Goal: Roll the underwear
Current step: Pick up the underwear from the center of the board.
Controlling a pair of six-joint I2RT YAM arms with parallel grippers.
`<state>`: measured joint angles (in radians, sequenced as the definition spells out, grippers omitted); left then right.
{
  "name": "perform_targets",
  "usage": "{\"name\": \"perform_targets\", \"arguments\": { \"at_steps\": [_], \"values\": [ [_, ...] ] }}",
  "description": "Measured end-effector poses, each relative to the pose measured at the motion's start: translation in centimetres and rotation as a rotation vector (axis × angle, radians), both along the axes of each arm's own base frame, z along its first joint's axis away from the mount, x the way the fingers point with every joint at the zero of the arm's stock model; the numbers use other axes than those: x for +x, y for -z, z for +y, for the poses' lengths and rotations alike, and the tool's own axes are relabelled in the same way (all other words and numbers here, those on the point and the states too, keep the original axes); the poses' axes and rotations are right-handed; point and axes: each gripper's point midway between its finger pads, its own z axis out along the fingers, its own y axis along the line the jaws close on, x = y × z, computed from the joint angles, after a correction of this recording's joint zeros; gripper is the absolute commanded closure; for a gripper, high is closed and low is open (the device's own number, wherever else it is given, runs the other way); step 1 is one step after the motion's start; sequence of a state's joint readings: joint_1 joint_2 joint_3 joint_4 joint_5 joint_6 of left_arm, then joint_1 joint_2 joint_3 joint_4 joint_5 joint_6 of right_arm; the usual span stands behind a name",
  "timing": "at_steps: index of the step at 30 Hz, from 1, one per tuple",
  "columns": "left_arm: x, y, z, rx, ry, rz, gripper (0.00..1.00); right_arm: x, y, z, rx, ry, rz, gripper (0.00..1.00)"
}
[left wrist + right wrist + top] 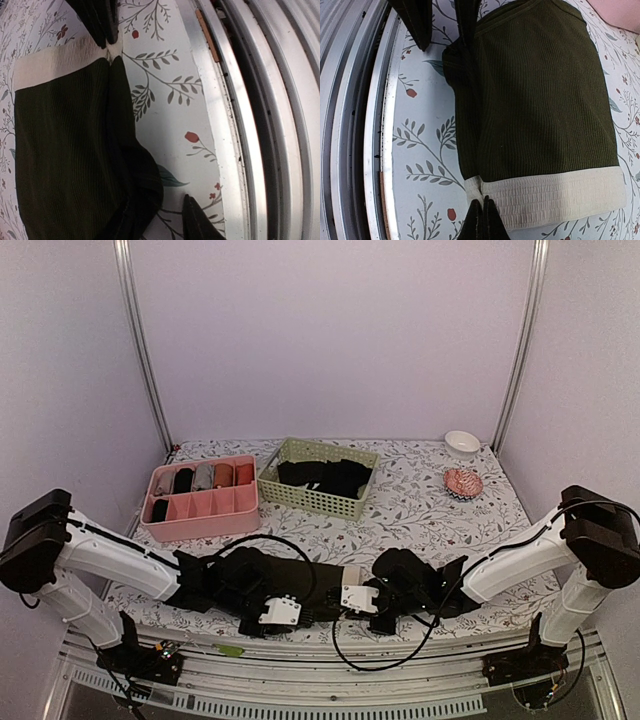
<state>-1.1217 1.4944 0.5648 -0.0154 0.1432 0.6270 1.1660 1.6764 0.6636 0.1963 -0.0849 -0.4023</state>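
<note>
The underwear (312,577) lies flat near the table's front edge, dark ribbed cloth with a cream waistband (555,195) at its right end. My right gripper (352,608) is shut on the waistband's near corner, seen in the right wrist view (482,215) and at the top of the left wrist view (107,42). My left gripper (285,618) is open at the opposite, bunched end of the underwear (65,150). One of its fingers (192,220) rests on the bare tablecloth. The other is against the cloth's near edge and hard to tell from it.
A pink divided box (200,502) holding small rolled bundles stands back left. A green basket (318,480) of black garments is beside it. A white bowl (462,442) and a reddish object (463,482) sit back right. The metal front rail (260,125) runs right beside both grippers.
</note>
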Motion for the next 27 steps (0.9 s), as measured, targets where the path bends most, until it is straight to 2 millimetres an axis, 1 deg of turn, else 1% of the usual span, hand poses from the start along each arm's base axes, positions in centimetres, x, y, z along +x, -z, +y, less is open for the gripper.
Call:
{"name": "perform_targets", "arguments": {
  "at_steps": [4,6,7,13,18,20,21,22,23,27],
  "values": [
    [0.1,0.2,-0.3,0.012,0.009,-0.005,0.94,0.0,0.0,0.0,-0.001,-0.002,-0.002,1.00],
    [0.2,0.2,-0.3,0.013,0.014,-0.011,0.99,0.0,0.0,0.0,-0.002,-0.002,-0.002,1.00],
    [0.2,0.2,-0.3,0.013,0.014,-0.012,1.00,0.0,0.0,-0.1,-0.002,-0.002,-0.002,1.00],
    [0.0,-0.2,-0.4,-0.001,0.021,-0.008,1.00,-0.1,-0.2,-0.3,-0.009,-0.005,-0.002,1.00],
    [0.2,-2.0,-0.8,-0.055,0.023,-0.013,1.00,-0.1,-0.7,-0.5,-0.008,-0.004,-0.004,1.00],
    [0.3,-2.3,-0.9,-0.066,0.020,-0.015,1.00,0.1,-0.8,-0.6,-0.007,-0.001,-0.006,1.00],
    [0.3,-2.3,-0.9,-0.067,0.019,-0.015,0.97,0.1,-0.8,-0.6,-0.008,-0.001,-0.007,1.00],
    [0.4,-2.3,-0.8,-0.067,0.018,-0.015,0.91,0.1,-0.8,-0.7,-0.010,0.000,-0.006,1.00],
    [0.4,-2.3,-0.8,-0.067,0.016,-0.013,0.87,0.2,-0.8,-0.8,-0.012,0.001,-0.006,1.00],
    [0.2,-2.2,-0.9,-0.069,0.012,0.002,0.77,0.3,-0.6,-0.9,-0.020,0.003,-0.004,1.00]
  ]
}}
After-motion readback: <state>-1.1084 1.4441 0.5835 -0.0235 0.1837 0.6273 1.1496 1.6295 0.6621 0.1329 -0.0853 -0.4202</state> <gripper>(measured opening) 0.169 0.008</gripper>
